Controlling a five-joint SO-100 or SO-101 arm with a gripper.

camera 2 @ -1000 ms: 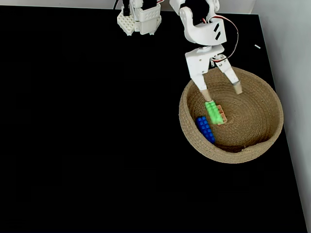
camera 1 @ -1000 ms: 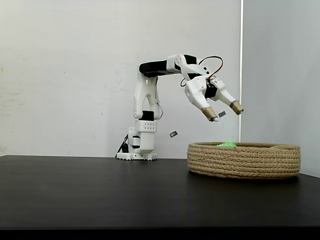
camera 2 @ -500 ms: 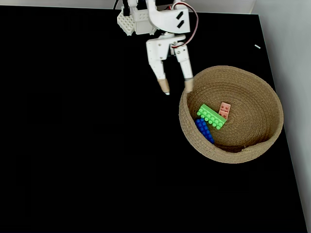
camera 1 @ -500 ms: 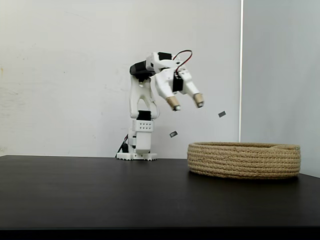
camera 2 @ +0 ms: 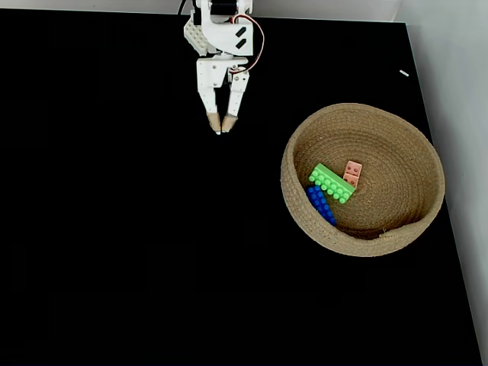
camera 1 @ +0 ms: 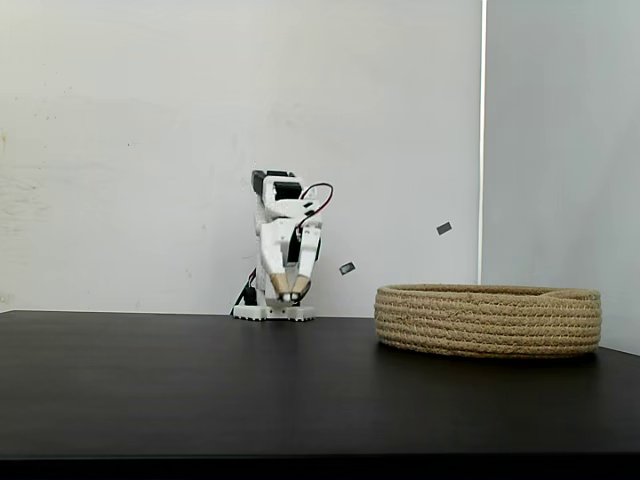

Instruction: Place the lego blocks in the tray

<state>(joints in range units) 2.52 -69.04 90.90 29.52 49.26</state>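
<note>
Since a moment ago the arm has folded back from the tray toward its base, and the claw [camera 2: 220,122] now points down at the bare black bench [camera 2: 114,229], empty, its fingertips together with no gap. Well to the right in a fixed view, the tray [camera 2: 412,229] holds all three bricks: the blue brick [camera 2: 322,206] partly under the green brick [camera 2: 331,183], and the pink brick [camera 2: 353,173] just beside them.
</note>
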